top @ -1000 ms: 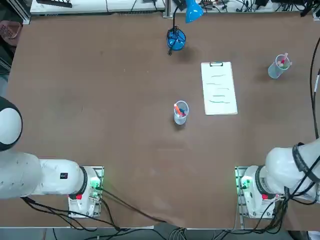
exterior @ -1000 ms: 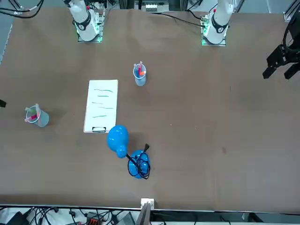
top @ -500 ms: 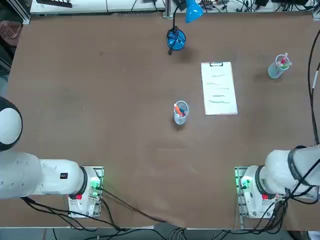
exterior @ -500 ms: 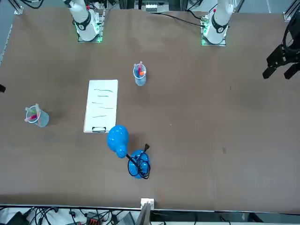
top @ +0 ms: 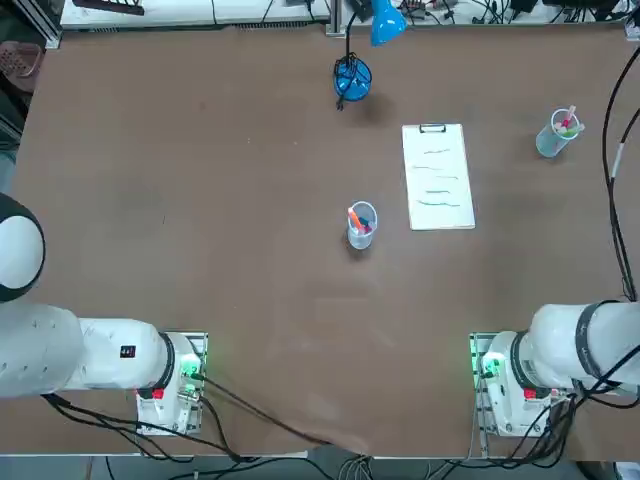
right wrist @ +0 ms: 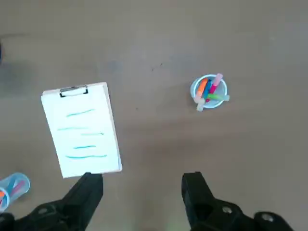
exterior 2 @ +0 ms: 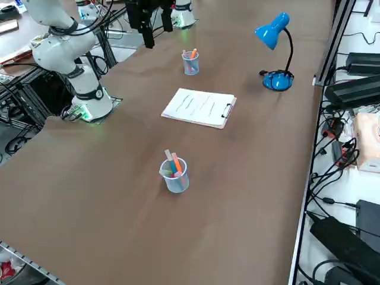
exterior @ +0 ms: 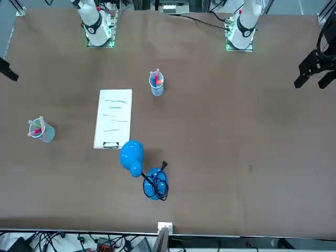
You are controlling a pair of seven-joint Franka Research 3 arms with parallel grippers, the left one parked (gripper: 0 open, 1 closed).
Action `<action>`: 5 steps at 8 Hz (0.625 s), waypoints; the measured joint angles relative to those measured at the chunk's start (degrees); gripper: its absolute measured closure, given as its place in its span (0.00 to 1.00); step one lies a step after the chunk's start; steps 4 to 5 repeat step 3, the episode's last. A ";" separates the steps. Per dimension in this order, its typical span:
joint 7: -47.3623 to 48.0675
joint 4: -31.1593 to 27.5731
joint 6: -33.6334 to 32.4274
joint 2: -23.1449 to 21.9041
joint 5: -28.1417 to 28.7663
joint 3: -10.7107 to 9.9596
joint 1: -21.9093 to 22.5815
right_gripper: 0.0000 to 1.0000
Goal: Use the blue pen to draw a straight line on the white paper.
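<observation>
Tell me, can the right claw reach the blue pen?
Probably yes: the right claw hangs open above the table, the blue pen stands in an uncovered cup, and nothing lies between them.

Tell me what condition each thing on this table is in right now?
right gripper: open, empty, high above the table.
blue pen: standing in the middle cup, untouched.
middle cup: upright, holding pens.
white paper: flat, clipped at its top edge, five short lines on it.
far cup: upright, holding pink and green pens.
blue lamp: upright, head bent over; lit or not, cannot tell.
</observation>
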 joint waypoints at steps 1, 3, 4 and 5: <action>0.06 -0.28 -0.55 -0.54 0.01 -0.52 1.54 0.00; 0.72 -0.32 -1.23 -0.73 0.03 -2.12 5.89 0.00; 0.72 -0.32 -1.23 -0.73 0.03 -2.12 5.89 0.00; 0.72 -0.32 -1.23 -0.73 0.03 -2.12 5.89 0.00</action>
